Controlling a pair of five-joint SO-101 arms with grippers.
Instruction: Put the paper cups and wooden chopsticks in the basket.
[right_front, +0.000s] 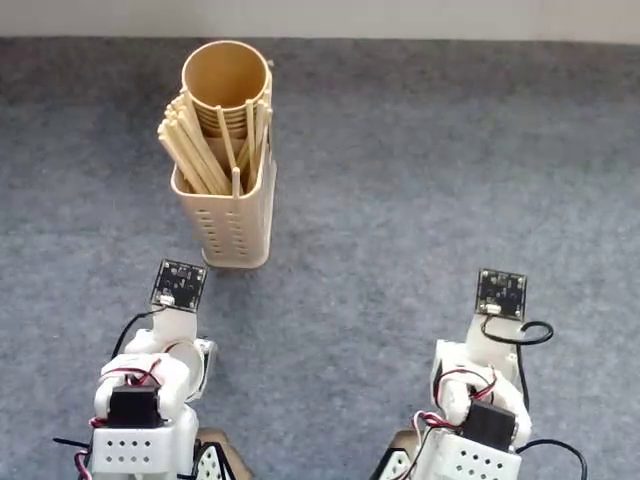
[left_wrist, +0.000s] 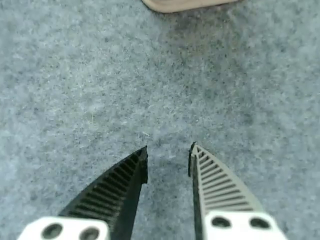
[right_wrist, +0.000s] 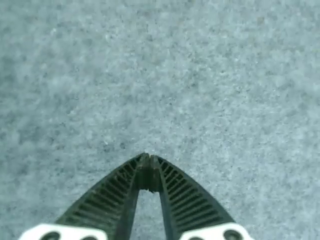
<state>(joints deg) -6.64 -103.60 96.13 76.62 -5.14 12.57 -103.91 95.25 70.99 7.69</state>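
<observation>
Left gripper (left_wrist: 168, 149) hangs close over the grey mat (left_wrist: 75, 80), its ribbed fingers (left_wrist: 120, 185) apart and mat showing through the gap. Past the tips, at the edge of the left wrist view, is a strip of the basket (left_wrist: 185, 4), its foot on the mat. Right gripper (right_wrist: 149, 159) points down at the same mat, tips pressed together and a thin slit between the fingers lower down.

From the high view, the left arm (right_front: 150, 395) and right arm (right_front: 478, 400) sit folded at the near edge of the table. The basket stands upright just ahead of the left arm, well apart from the right. Open mat lies between the right arm and the basket. A black cable (right_front: 530, 333) loops beside the right arm.

The high view also looks into the basket. The cups (right_front: 226, 78) stand nested in one stack at its far end, their rim well above the wall. The chopsticks (right_front: 193, 155) lean in a bundle against the stack, most on the near side and a few between stack and wall.
</observation>
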